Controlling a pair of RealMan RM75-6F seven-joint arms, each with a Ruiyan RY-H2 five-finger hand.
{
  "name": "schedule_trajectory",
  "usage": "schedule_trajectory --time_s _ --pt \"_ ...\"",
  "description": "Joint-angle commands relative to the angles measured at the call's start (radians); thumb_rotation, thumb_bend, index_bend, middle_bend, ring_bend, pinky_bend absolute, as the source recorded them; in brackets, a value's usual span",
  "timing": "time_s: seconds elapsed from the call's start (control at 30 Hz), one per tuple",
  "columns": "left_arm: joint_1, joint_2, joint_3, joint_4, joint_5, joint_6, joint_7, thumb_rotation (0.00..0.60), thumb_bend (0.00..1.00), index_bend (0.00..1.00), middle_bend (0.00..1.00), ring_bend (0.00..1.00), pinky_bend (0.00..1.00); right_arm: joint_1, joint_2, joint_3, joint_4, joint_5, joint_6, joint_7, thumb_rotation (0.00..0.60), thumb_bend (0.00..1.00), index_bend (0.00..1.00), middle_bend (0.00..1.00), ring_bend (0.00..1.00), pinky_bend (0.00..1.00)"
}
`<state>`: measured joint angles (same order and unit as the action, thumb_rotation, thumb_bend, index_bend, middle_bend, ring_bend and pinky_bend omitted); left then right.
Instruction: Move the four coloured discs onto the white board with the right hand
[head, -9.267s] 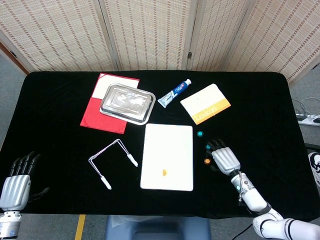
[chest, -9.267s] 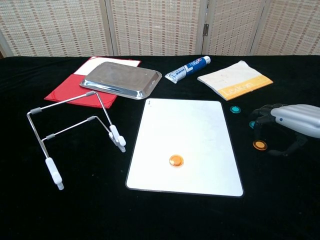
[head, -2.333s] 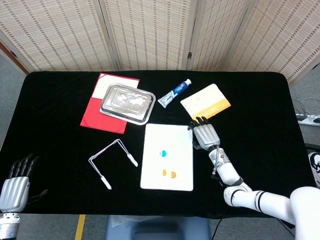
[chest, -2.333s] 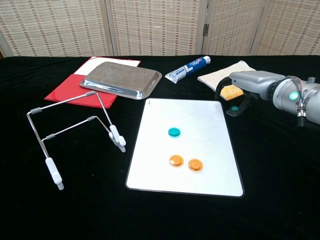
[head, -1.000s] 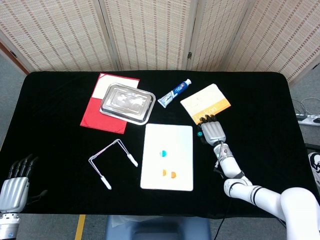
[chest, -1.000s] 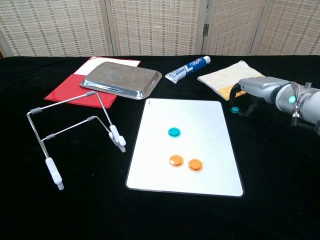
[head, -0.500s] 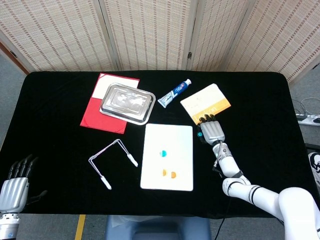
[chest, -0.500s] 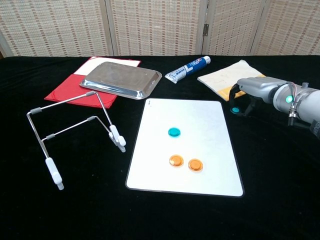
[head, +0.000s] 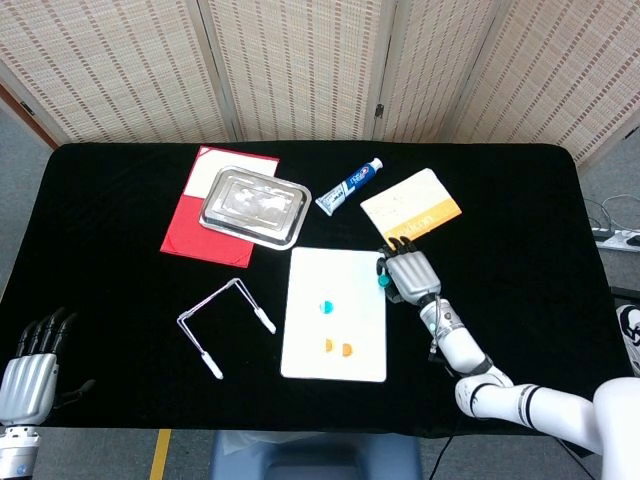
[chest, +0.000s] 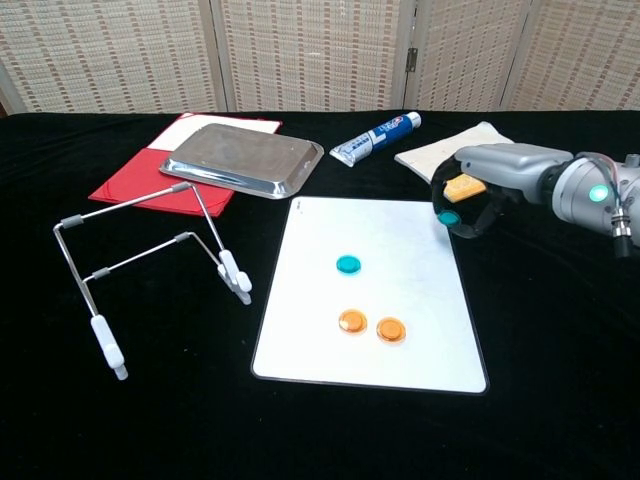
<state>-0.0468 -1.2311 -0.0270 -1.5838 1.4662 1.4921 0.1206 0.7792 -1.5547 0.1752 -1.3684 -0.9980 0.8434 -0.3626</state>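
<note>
Right robot hand hangs over the 3 o'clock edge of the white board, near its far corner, fingers curled down w/ a teal disc pinched at the fingertips. In the chest view the disc shows just under the fingers and looks lifted, not resting on the board, though contact is hard to judge. So the hand is gripping that disc.

Other three discs lie flat on the board: a second teal one near centre, and two orange ones side by side toward 6 o'clock. That makes this the last disc, by my reading.

Handling, as a guess: small, thin, rigid, very light, prob. smooth plastic. Not fragile, but easy to flick or slide out of a pinch. Best hold is across the rim, thumb opposite a finger, since the flat faces give little to grab once it lies on a hard surface. The smooth board may let it skate when released, so a low, gentle drop suits.

Left robot hand sits at 7 o'clock over the tabletop's near-left corner, fingers spread, holding nothing.
</note>
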Motion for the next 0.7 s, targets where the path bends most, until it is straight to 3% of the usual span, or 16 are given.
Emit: schedule_trajectory --time_s 0.03,0.7 --pt "0.001 0.001 0.000 0.000 -0.002 -0.001 0.000 0.600 0.14 0.07 0.00 0.05 0.00 0.008 0.012 -0.017 -0.077 -0.026 0.000 -0.020 0.600 0.46 0.50 0.21 0.00 0.00" --pt "0.007 -0.007 0.003 0.025 -0.007 -0.001 -0.023 0.600 0.14 0.07 0.00 0.05 0.00 0.067 -0.079 -0.045 -0.072 0.006 0.001 -0.121 0.600 0.46 0.49 0.20 0.00 0.00"
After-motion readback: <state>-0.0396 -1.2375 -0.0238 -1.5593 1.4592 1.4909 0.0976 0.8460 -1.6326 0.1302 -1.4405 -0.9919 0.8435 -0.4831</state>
